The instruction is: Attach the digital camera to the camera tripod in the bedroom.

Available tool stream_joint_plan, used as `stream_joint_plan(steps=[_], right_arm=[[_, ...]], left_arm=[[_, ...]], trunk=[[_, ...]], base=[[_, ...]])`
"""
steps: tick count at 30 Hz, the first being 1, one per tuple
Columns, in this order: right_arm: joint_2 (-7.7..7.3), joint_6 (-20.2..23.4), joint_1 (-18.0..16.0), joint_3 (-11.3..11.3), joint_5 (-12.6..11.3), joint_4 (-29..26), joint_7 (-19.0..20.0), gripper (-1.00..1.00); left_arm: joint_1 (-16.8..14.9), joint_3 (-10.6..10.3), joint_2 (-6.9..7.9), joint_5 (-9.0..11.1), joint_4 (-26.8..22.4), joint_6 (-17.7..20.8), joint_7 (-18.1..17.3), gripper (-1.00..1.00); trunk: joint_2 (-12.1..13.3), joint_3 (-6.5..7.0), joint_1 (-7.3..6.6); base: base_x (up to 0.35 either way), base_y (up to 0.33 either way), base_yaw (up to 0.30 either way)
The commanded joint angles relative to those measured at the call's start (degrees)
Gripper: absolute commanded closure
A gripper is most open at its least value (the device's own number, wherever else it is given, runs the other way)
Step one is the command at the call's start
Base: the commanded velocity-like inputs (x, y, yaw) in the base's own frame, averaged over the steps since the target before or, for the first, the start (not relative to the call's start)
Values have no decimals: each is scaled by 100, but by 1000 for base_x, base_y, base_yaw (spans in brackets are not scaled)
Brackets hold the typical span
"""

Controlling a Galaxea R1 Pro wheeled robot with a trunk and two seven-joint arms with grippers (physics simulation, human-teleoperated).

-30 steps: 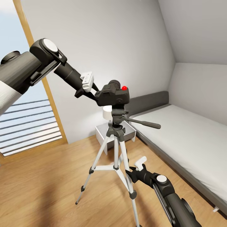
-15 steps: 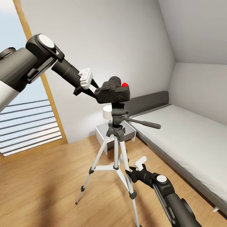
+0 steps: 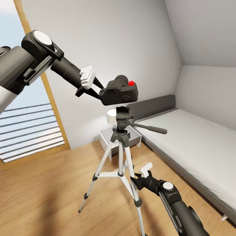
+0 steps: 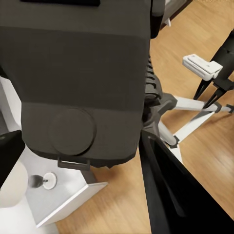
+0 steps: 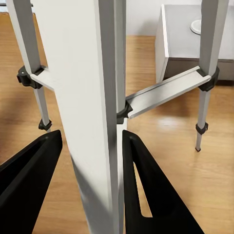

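In the bedroom, the left pincer (image 3: pixel 98 89) grasps the digital camera (image 3: pixel 119 93) just above the head of the camera tripod (image 3: pixel 122 131), a gap between them, while the right pincer (image 5: pixel 90 161) straddles a tripod leg, its fingers open on either side of it.

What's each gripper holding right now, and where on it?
Left gripper holds the camera by its left end, above the tripod head. Right gripper straddles a tripod leg; contact can't be told.
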Motion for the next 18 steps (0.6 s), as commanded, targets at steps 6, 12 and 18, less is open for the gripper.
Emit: stream_joint_plan(steps=[6,12,18], right_arm=[[1,-13,0,6,177,-3,24,100],[-1,-13,1,7,177,2,24,100],[3,-13,-1,7,183,8,24,100]], left_arm=[[-10,-4,1,38,-19,30,-3,100],[-9,-4,-10,43,3,72,0,100],[-8,-27,-39,18,33,343,4,100]], trunk=[[-6,-9,2],[-6,-9,2],[-6,-9,2]], base=[[0,0,0],[0,0,0],[0,0,0]])
